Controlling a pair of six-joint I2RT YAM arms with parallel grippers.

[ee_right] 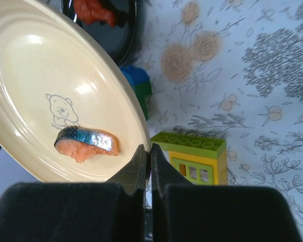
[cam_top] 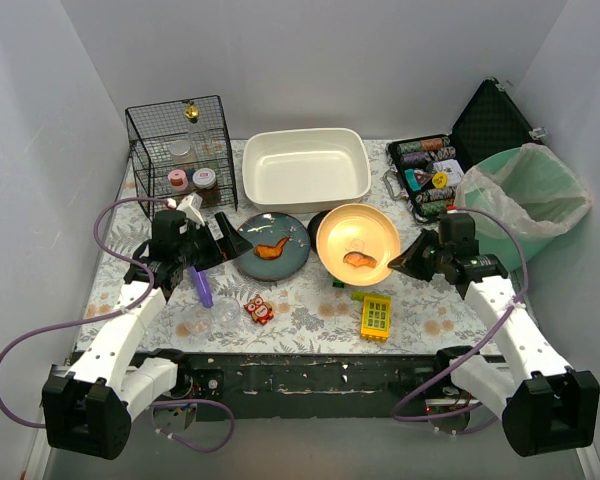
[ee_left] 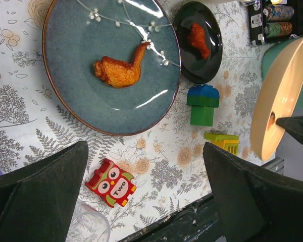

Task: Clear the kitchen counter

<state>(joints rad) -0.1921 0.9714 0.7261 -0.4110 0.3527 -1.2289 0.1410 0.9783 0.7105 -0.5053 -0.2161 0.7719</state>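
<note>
Gripping the cream plate [ee_right: 50, 65] by its rim, our right tool [ee_right: 147, 151] is closed narrow on that thin edge. The plate is raised and tilted over the right half of the bench [cam_top: 420, 325], and the salmon piece [ee_right: 86, 142] sits low on it, close to the fingers. We judge the step to be carrying this plate off. An edge pinch leaves the plate free to swing, so we should move slowly and hold the tilt steady, or the fish may slide off.

Directly under the plate lie the yellow block [ee_right: 194, 159] and the blue-and-green block [ee_right: 139, 88], with the black dish [ee_left: 202, 68] just beyond, so we should rise before travelling. The green bin [cam_top: 540, 180] stands to the right and the white basin [cam_top: 310, 190] at the far side.

Our left tool [ee_left: 145, 146] hangs wide open over the blue plate [ee_left: 91, 30] and the owl block [ee_left: 111, 184], holding nothing.
</note>
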